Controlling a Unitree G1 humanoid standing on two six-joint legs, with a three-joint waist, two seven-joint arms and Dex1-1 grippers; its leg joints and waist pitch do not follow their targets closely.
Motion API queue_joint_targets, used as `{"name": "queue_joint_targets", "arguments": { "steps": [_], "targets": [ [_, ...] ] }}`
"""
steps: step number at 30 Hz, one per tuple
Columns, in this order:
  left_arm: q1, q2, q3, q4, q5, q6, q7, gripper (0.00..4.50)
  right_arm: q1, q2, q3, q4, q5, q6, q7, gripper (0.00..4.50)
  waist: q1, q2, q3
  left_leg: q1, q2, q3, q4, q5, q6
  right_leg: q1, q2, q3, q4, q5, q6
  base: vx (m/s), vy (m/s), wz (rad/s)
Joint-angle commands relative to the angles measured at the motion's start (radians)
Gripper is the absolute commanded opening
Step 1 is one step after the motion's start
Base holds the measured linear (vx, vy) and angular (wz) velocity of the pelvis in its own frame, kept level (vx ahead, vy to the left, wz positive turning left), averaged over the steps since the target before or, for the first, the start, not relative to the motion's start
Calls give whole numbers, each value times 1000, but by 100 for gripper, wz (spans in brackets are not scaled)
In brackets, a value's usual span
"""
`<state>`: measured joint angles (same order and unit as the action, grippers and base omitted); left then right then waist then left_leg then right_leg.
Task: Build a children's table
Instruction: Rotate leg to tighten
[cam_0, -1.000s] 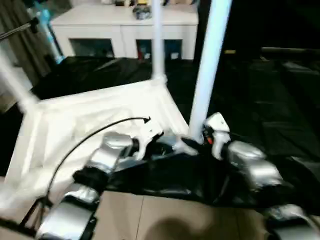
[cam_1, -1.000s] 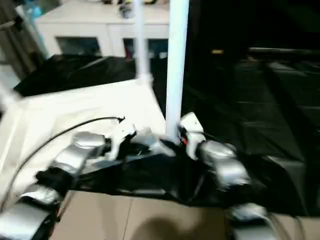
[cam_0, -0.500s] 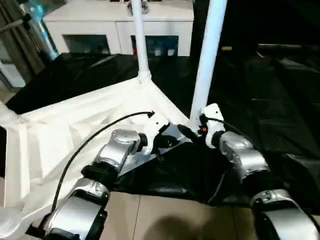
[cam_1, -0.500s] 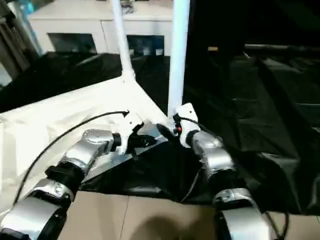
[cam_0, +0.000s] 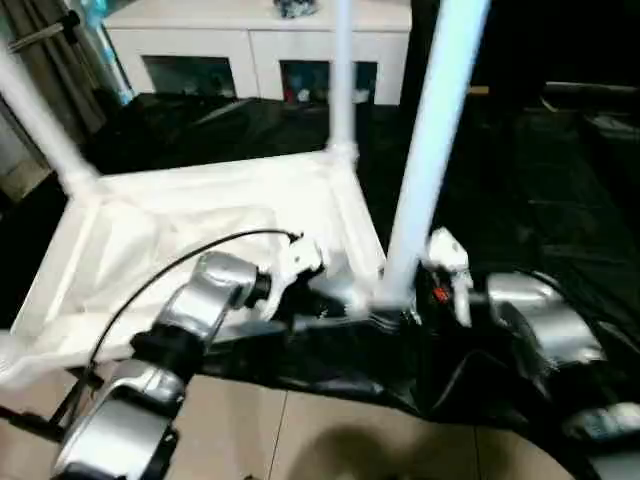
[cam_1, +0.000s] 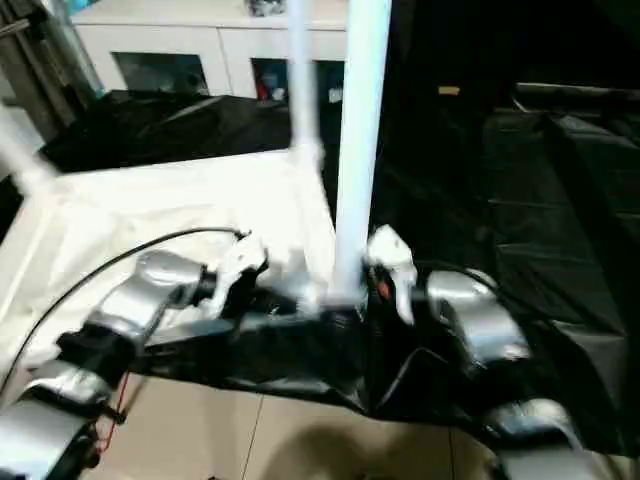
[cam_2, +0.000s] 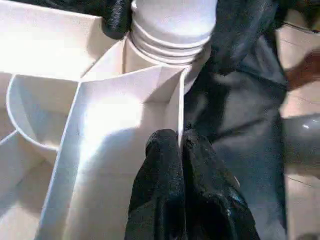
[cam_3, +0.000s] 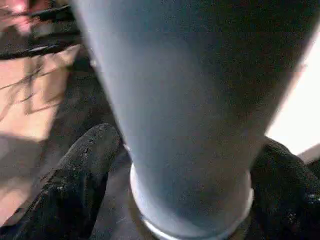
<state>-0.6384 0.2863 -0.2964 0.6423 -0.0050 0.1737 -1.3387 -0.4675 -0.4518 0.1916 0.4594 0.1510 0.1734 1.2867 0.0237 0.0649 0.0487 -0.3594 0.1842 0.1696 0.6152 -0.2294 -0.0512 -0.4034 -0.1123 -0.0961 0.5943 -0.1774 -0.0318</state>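
Note:
The children's table lies upside down on a black sheet, its white ribbed tabletop (cam_0: 200, 230) facing up. Three white legs stand in corner sockets: the near right leg (cam_0: 430, 150), the far right leg (cam_0: 342, 80) and a left leg (cam_0: 40, 120). My left gripper (cam_2: 180, 142) is shut on the tabletop's thin rim wall, just beside the near right socket (cam_2: 170, 45). At that same corner my right gripper (cam_3: 190, 165) is open, one black finger (cam_3: 75, 180) on each side of the near leg's base (cam_3: 190, 125), with a narrow gap showing.
A white cabinet (cam_0: 250, 20) with glass-fronted compartments stands at the back. The black sheet (cam_0: 520, 180) spreads far to the right. Tan floor tiles (cam_0: 330, 440) run along the near edge. A black cable (cam_0: 170, 270) loops over my left forearm.
The whole view has swung and tilted. Both grippers stay at the near right corner, the left on the rim and the right around the leg's base.

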Motion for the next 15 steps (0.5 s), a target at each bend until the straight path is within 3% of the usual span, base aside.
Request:
{"name": "queue_joint_targets", "arguments": {
  "steps": [1,4,7,8,9,15],
  "targets": [
    [-1,6,-26,-30,-13,-7,-57,0,11,-1,38,-19,-10,21,30,357,1,-9,-65,-1,46,-5,-76,-91,150,61,-39,42,-58,-142,-262,0,0,0],
    [3,28,-34,-43,-16,0,-87,0,12,-7,44,-40,-1,40,44,327,4,-12,-65,-1,45,-2,-77,-91,126,62,-40,44,-57,-142,-258,0,0,0],
    [5,36,-35,-50,-19,3,-95,0,14,-8,50,-57,2,53,51,307,6,-9,-68,-1,45,-2,-74,-59,127,62,-38,44,-51,-100,-262,0,0,0],
    [5,38,-35,-52,-18,3,-91,0,16,-7,54,-64,5,60,53,307,6,-14,-68,-1,45,-2,-74,-54,129,62,-38,44,-51,-93,-262,0,0,0],
    [5,38,-35,-52,-18,3,-91,0,16,-7,54,-64,5,60,53,285,8,-12,-69,-2,44,-2,-72,-43,133,63,-39,44,-49,-84,-263,0,0,0],
    [10,7,-19,-44,-15,5,-16,0,48,51,43,-55,-3,80,-49,271,6,-13,-66,-2,44,-1,-76,-75,110,62,-40,44,-57,-149,-245,0,0,0]
  ]
}}
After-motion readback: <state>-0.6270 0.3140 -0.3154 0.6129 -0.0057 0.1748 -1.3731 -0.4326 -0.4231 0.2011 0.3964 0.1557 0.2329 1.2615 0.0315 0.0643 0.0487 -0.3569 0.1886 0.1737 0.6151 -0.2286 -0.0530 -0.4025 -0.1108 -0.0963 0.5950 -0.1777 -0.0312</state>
